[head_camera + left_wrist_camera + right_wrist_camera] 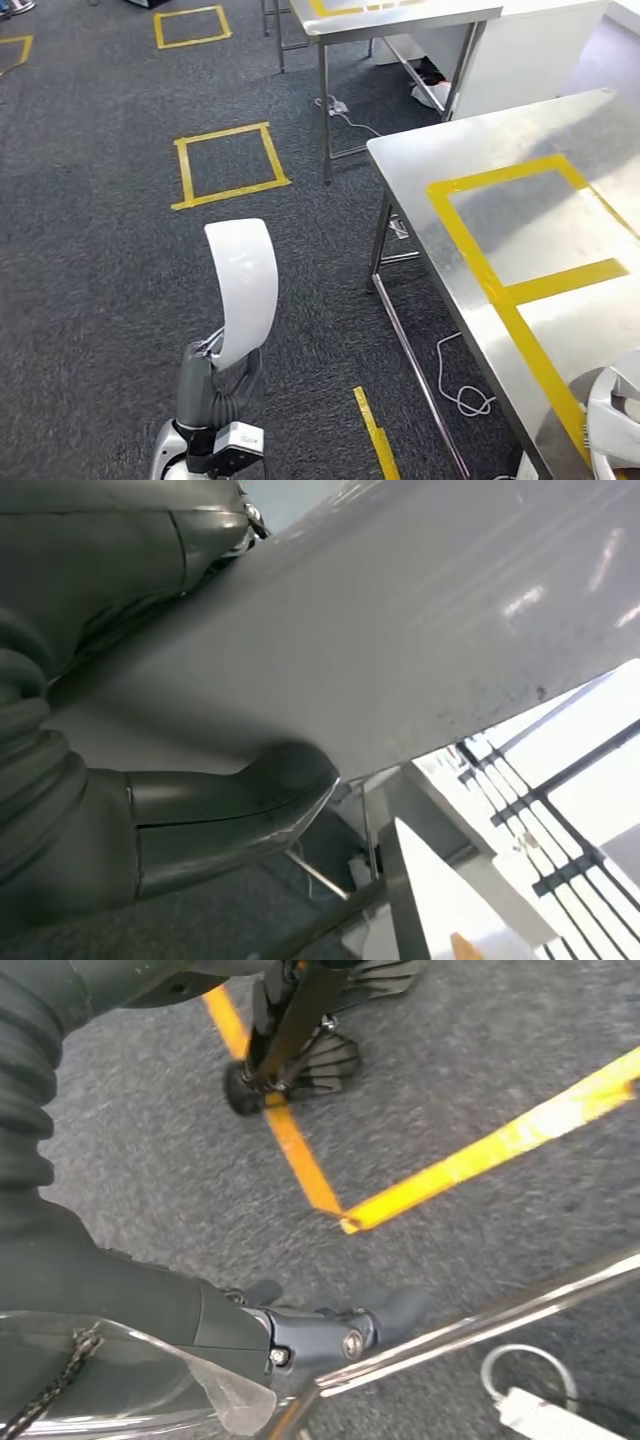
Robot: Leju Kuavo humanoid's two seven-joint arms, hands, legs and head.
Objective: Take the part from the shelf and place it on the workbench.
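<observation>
Left robot hand point(215, 390): closed around the bottom of the part point(243, 285).
Part: stands up out of that hand, over the floor, left of the desk point(453, 160).
Why: held tall, likely so it rides safely to the desk.
Right robot hand point(317, 1335): hangs low, holds nothing; how open, can't tell.

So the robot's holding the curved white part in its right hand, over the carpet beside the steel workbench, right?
Not quite: the left hand holds the curved white part, as the head view shows. The rest stands: it is over the carpet, beside the steel workbench.
</observation>
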